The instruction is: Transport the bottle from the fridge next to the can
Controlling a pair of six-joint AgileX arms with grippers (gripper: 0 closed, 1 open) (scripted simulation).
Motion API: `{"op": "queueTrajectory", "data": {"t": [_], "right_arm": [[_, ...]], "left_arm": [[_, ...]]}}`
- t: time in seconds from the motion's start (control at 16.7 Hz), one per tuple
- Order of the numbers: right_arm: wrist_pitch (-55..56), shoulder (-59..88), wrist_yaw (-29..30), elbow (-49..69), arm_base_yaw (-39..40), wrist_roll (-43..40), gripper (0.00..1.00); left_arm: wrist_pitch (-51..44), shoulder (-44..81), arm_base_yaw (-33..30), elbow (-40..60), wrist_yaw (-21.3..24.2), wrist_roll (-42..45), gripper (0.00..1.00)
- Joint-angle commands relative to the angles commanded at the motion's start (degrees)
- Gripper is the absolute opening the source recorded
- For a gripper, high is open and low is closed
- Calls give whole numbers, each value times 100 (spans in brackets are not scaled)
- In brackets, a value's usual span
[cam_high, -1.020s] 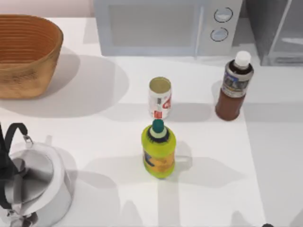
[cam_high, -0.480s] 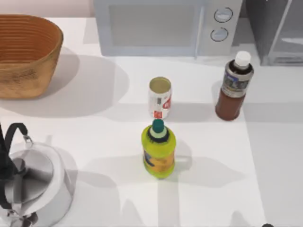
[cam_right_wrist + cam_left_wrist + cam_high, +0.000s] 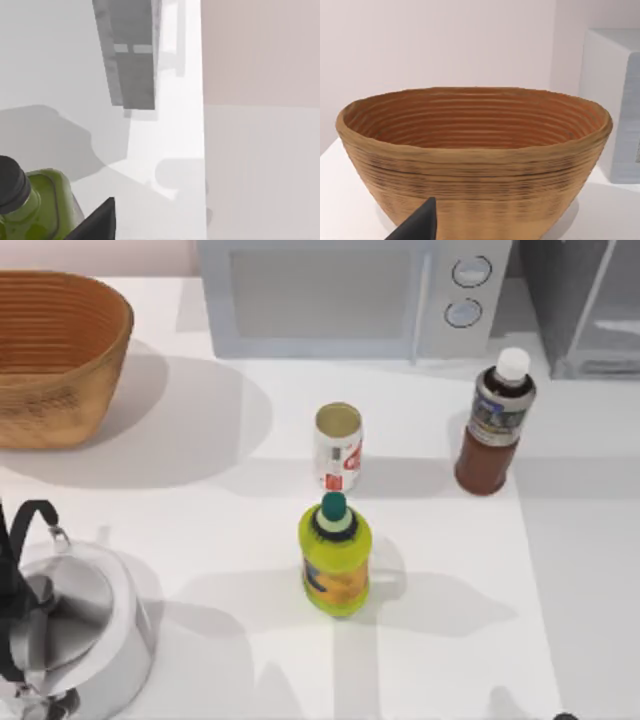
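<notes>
two bottles and can

No legible text anywhere. The can carries red markings, the bottle a grey label band w/ print, the yellow-green bottle a blue-orange label; none can be read.

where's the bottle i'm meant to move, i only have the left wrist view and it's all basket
Observer: The bottle stands upright on the table, in front of the fridge at the top view's right, not inside it.
Operator: ok and the can
Observer: The can stands upright mid-table, left of the bottle and well apart from it.
Operator: anything close to the can
Observer: A yellow-green bottle stands just below it in the top view.
</notes>
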Motion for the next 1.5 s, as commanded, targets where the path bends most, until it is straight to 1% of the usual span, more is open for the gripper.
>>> {"op": "queueTrajectory", "data": {"t": [0.24,0.36,0.48,0.72,1.2,1.38,1.5], "right_arm": [[57,-12,12,-19,67,72,100],[329,-6,35,-19,263,363,100],[792,2,90,-22,595,888,100],[2154,16,298,-48,1587,2553,100],[5400,66,841,-162,3966,6562,100],[6314,66,980,-196,4641,7583,100],[6686,59,1036,-208,4935,7970,100]], "left_arm": [[0,0,0,0,0,0,100],[0,0,0,0,0,0,100],[0,0,0,0,0,0,100],[0,0,0,0,0,0,100],[0,0,0,0,0,0,100],[0,0,0,0,0,0,100],[0,0,0,0,0,0,100]]}}
